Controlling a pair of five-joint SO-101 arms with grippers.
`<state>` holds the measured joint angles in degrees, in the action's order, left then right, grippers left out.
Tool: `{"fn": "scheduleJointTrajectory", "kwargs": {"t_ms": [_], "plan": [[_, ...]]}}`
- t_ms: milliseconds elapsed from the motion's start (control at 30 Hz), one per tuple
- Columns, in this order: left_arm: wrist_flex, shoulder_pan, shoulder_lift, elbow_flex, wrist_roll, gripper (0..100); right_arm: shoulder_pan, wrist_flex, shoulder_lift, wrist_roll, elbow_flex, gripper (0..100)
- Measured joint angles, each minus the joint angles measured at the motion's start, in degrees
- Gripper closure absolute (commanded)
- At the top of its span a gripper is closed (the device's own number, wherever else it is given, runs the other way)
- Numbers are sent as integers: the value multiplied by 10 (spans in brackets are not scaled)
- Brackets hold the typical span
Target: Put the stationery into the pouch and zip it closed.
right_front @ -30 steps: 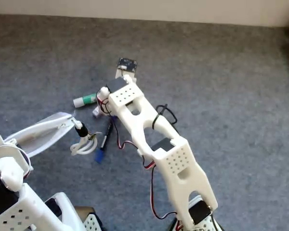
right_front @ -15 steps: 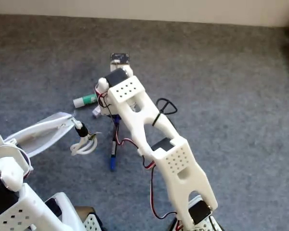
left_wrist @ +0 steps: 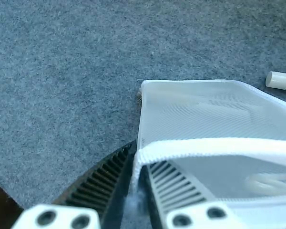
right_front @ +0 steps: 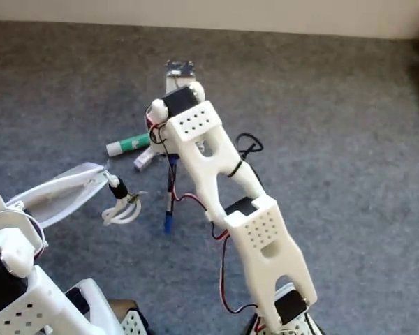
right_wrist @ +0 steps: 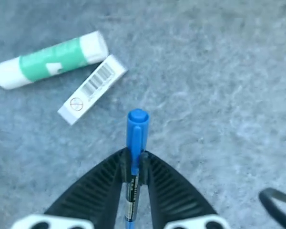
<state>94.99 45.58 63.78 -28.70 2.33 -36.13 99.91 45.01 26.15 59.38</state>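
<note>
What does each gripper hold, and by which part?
Right gripper: blue pen, by the lower end of its cap. Left gripper: pouch, by its rim.

The pouch (left_wrist: 205, 109) is mesh cloth, the pen (right_wrist: 137, 126) glossy plastic, the carpet (right_front: 335, 105) rough, seemingly felt.

Probably an indoor room: grey carpet (right_front: 349, 125) meets pale wall (right_front: 265, 14).

Right arm (right_front: 216, 174) and left arm (right_front: 35, 303) are both white printed plastic with hole-dotted plates (right_front: 255, 230) and black motors (right_front: 178, 99). Red, black and white wires (right_front: 221, 279) trail just below the plate. Fingers (right_wrist: 93, 186) are black and ribbed.
</note>
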Motion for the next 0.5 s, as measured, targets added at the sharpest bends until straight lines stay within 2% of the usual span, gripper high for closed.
{"fn": "scheduleJointTrajectory", "kwargs": {"t_ms": [500], "plan": [[0,0,0,0,0,993,7,1,-278,0,-125,993]]}}
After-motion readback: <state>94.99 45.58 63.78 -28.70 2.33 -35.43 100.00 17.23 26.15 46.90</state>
